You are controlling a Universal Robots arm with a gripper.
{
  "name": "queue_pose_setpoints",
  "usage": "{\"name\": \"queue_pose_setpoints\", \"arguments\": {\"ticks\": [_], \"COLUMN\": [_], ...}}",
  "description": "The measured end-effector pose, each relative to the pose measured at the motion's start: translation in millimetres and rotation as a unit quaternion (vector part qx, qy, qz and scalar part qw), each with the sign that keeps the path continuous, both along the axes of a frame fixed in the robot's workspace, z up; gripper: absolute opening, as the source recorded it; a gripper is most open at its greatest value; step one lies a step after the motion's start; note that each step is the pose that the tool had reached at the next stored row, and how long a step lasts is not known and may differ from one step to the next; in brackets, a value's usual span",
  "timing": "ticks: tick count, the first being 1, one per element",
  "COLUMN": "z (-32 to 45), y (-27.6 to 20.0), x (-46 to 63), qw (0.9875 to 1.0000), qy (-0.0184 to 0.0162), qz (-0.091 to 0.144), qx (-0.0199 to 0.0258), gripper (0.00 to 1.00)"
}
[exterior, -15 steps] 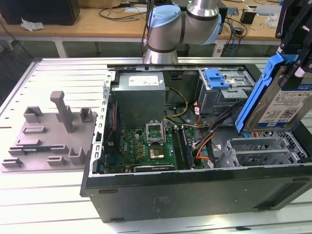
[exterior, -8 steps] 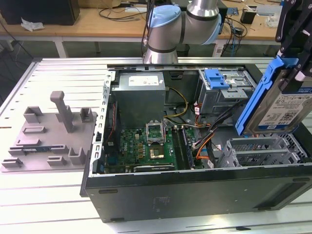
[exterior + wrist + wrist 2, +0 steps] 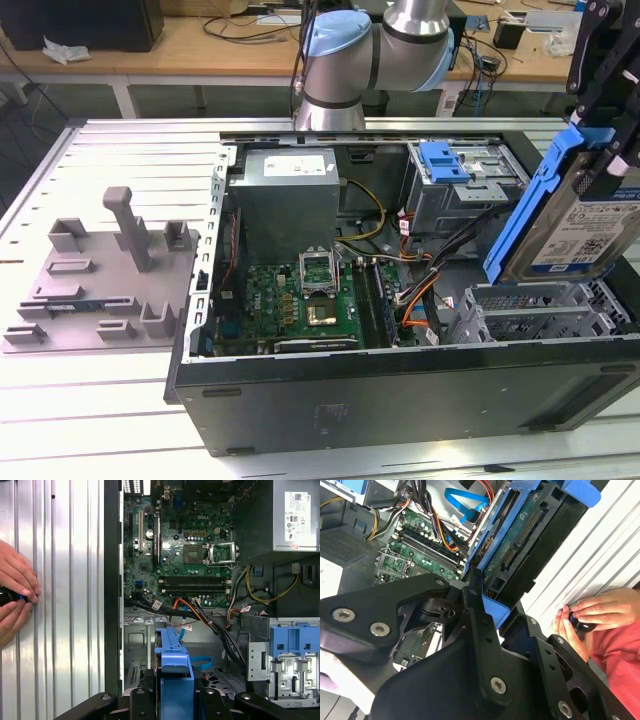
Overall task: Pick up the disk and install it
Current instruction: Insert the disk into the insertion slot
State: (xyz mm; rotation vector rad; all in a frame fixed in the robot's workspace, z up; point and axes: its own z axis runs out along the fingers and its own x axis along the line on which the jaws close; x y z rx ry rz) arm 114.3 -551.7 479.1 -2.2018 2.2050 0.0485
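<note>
My gripper (image 3: pixel 604 140) is shut on the disk (image 3: pixel 585 225), a silver hard drive with a white-and-blue label in a blue bracket. It hangs tilted on edge at the exterior view's right, above the metal drive bay (image 3: pixel 540 310) of the open computer case (image 3: pixel 400 390). In the second wrist view the black fingers (image 3: pixel 480 615) clamp the blue bracket of the disk (image 3: pixel 530 535). In the first wrist view the disk (image 3: pixel 174 670) shows edge-on between the gripper (image 3: pixel 172 702) links, over the case's inside.
A bright blue latch on a grey metal cage (image 3: pixel 445 160) sits at the case's back. The motherboard (image 3: pixel 300 300) and cables (image 3: pixel 420 285) lie in the middle. A grey fixture with posts (image 3: pixel 110 270) stands on the slatted table. A person's hands (image 3: pixel 15 595) hold a small black object beside the case.
</note>
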Motion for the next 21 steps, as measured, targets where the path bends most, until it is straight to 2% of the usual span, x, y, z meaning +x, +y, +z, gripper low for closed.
{"name": "queue_pose_setpoints", "arguments": {"ticks": [7,21], "z": [-0.9,-7.6], "y": [0.0,0.0], "x": [-0.7,-1.3], "qw": [1.0,1.0], "qy": [0.0,0.0], "qz": [0.0,0.0], "qx": [0.0003,0.0011], "gripper": [0.36,0.36]}}
